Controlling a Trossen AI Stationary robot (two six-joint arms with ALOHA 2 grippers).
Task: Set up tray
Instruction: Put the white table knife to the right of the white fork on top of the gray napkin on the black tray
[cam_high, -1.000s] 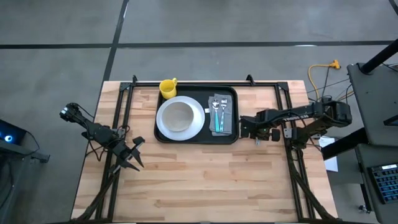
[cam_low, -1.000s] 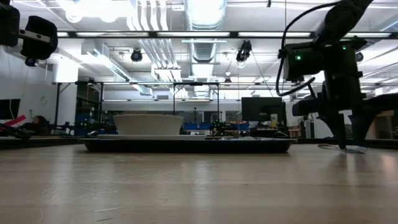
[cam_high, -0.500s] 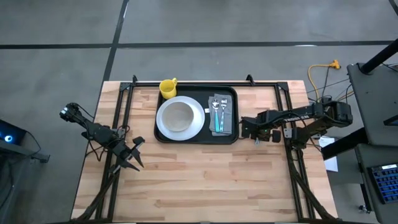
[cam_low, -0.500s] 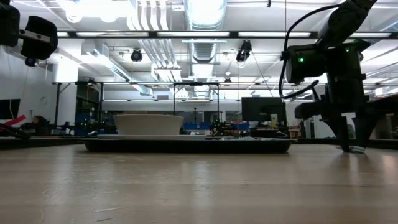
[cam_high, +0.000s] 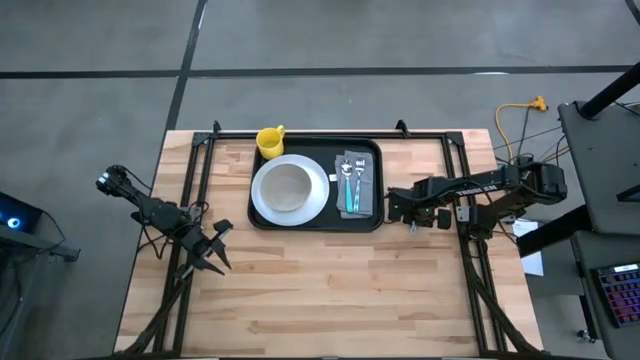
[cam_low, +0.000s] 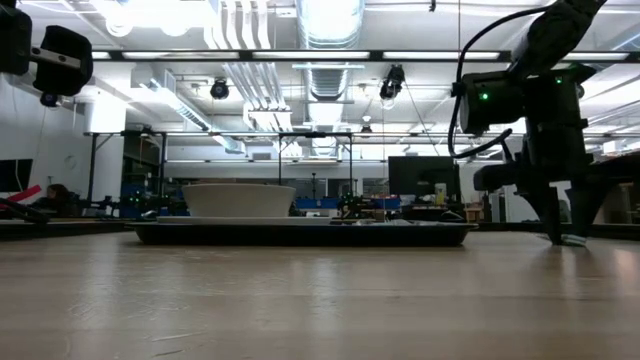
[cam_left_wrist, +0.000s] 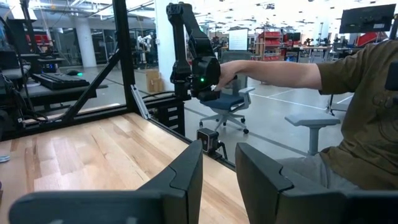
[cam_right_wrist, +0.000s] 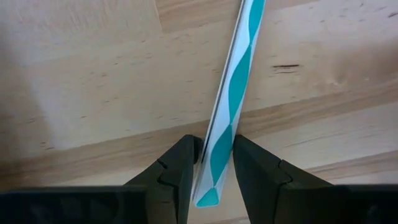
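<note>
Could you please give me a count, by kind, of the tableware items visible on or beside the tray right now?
Tray: 1
White plate: 1
Bowl on the plate: 1
Yellow cup at the tray's far left corner: 1
Napkin with cutlery: 1
Teal-handled cutlery on it: 2, as far as the high view shows
Teal-patterned piece of cutlery, between the right gripper jaws: 1
Total: 8

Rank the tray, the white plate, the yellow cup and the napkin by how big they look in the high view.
1. The tray, widest by far.
2. The white plate, filling much of the tray's left half.
3. The napkin, a narrow strip under the cutlery.
4. The yellow cup, smallest, well below the napkin.
</note>
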